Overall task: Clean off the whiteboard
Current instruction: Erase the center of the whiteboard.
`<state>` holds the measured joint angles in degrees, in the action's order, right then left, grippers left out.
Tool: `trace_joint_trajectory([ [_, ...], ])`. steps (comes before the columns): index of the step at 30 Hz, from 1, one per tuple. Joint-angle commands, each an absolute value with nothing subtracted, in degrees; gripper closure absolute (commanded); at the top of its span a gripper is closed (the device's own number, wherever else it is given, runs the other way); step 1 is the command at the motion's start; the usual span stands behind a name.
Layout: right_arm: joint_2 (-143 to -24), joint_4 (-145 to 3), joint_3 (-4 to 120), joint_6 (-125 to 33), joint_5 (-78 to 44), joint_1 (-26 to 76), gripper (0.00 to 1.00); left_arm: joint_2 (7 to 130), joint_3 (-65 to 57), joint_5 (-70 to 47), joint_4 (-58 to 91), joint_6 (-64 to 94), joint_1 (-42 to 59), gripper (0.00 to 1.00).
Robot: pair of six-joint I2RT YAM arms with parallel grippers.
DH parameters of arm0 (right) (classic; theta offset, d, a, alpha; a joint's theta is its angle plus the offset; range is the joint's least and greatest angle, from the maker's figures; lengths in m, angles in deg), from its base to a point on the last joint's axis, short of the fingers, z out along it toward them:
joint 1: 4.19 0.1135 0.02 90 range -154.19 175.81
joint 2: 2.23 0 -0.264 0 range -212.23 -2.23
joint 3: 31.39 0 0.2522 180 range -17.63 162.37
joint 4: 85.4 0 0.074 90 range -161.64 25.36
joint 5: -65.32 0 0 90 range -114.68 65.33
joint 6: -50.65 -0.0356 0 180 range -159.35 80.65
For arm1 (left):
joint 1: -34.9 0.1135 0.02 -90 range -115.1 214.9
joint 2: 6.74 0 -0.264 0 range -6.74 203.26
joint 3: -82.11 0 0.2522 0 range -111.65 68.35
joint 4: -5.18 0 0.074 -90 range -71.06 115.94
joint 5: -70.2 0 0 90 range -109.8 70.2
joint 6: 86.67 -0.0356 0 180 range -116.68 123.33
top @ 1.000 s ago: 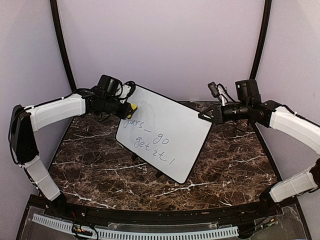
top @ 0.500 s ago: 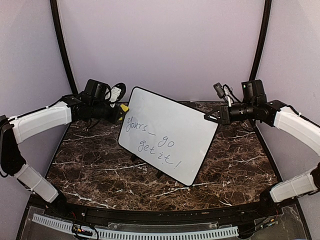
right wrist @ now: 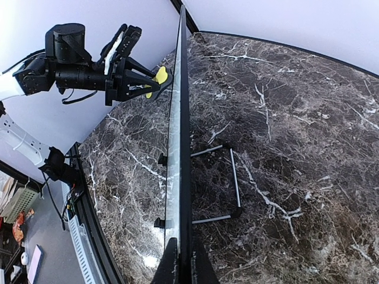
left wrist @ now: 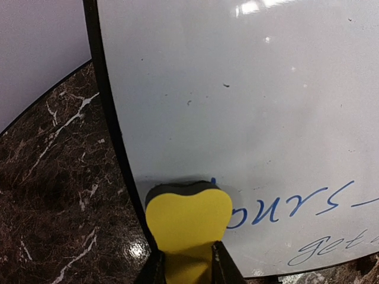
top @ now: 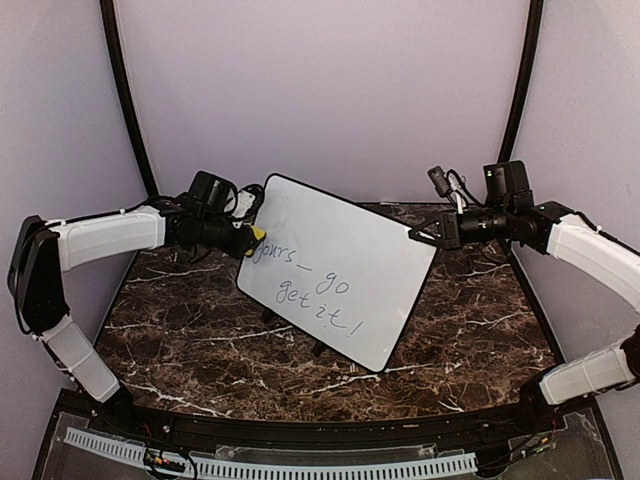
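The whiteboard [top: 335,265] stands tilted on its wire stand in the middle of the marble table, with blue handwriting "yours_ go get it!". My left gripper [top: 243,237] is shut on a yellow eraser [top: 257,234] with a dark felt face, pressed against the board's left edge at the first letter; in the left wrist view the eraser [left wrist: 188,222] covers the start of "yours" on the whiteboard [left wrist: 249,118]. My right gripper [top: 418,236] is shut on the board's right edge; the right wrist view shows the whiteboard [right wrist: 180,148] edge-on between the fingers.
The dark marble table [top: 200,330] lies around the board. The wire stand [right wrist: 228,183] props the board from behind. A curved black frame and purple walls surround the table.
My left gripper pulled away to the left of the board with the eraser, then came back right and pressed it on the board's left edge. The right gripper shifted slightly right and kept its hold.
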<state>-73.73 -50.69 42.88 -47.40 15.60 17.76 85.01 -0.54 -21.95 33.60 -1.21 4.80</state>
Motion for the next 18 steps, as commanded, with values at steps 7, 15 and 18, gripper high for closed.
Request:
trace_joint_trajectory([
  [7,-71.89,-56.18,42.57,-44.98,13.61,17.51,1.00,87.50,-1.93,-19.00,35.19,0.66,5.20,0.91],
  [15,-71.70,-55.74,42.76,-44.59,13.03,17.45,1.00,85.69,4.09,-14.25,34.65,5.49,5.28,0.92],
  [18,-71.72,-55.73,42.72,-44.55,13.04,17.48,1.00,84.65,6.15,-12.96,34.20,6.61,5.29,0.92],
])
